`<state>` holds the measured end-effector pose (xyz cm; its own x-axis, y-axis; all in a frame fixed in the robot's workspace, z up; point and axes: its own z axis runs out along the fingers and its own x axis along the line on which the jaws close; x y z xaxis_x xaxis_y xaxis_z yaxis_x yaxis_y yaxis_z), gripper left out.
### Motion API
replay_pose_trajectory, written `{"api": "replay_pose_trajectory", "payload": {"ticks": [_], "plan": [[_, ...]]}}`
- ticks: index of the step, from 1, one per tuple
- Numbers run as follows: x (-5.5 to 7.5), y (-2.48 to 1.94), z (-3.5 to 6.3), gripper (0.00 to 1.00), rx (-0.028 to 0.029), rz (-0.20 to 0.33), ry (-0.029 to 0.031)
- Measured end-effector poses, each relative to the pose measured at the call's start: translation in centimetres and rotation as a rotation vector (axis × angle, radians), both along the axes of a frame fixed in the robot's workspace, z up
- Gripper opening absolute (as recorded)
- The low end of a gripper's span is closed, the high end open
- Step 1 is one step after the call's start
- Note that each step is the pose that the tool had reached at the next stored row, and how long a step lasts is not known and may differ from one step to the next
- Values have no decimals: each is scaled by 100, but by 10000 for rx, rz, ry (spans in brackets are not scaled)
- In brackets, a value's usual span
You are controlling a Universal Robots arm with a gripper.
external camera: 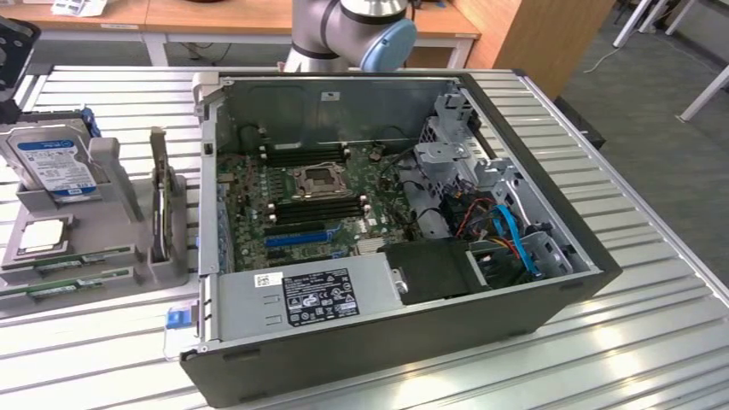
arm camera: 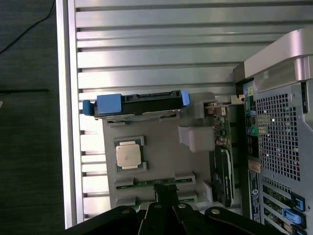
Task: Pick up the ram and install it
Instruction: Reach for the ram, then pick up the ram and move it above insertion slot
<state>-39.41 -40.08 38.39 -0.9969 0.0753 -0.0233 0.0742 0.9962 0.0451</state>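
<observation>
- Ram (arm camera: 142, 184): green stick standing on edge in a slot of the grey tray (arm camera: 161, 159). The tray sits on the surface, to the exterior view's left of the computer case (external camera: 399, 363).
- Gripper (arm camera: 166, 195): fingers together, holding nothing. The tips are poised at the ram's middle, and its long axis runs crosswise beneath them.

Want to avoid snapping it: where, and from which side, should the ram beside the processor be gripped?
Probably grip the ram at the middle of its top edge, across the flat faces, from straight above. It seems to stand on edge in the grey holder, tabs flanking its ends, leaving that edge free.
</observation>
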Motion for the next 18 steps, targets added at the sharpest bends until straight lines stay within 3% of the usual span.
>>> {"api": "replay_pose_trajectory", "payload": {"ticks": [6,18], "plan": [[0,-73,0,10,0,-1,0],[0,-77,0,10,-1,0,0]]}}
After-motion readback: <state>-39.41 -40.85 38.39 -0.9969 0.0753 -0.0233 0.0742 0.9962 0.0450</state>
